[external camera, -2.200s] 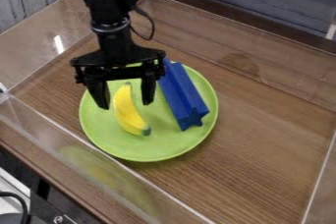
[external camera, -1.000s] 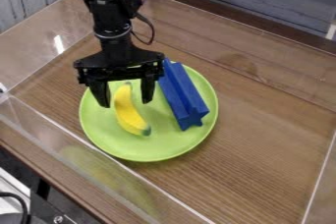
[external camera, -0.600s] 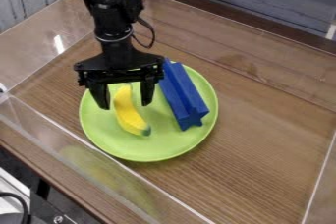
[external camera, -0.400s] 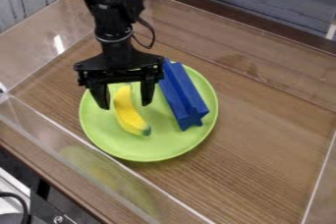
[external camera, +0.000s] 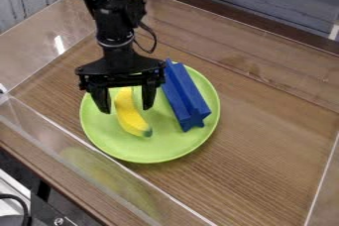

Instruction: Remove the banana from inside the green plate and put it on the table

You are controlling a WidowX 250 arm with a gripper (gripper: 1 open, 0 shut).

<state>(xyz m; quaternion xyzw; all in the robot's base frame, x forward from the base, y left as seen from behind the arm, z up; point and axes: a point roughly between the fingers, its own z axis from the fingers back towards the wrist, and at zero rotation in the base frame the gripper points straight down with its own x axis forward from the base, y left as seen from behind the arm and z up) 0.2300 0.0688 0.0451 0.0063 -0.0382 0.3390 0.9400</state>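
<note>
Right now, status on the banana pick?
Gripper open, straddling banana. Banana lying in green plate, not gripped. Blue block alongside, right of the fingers.

No text, label, brand, number or sign can be read anywhere in the view.
</note>
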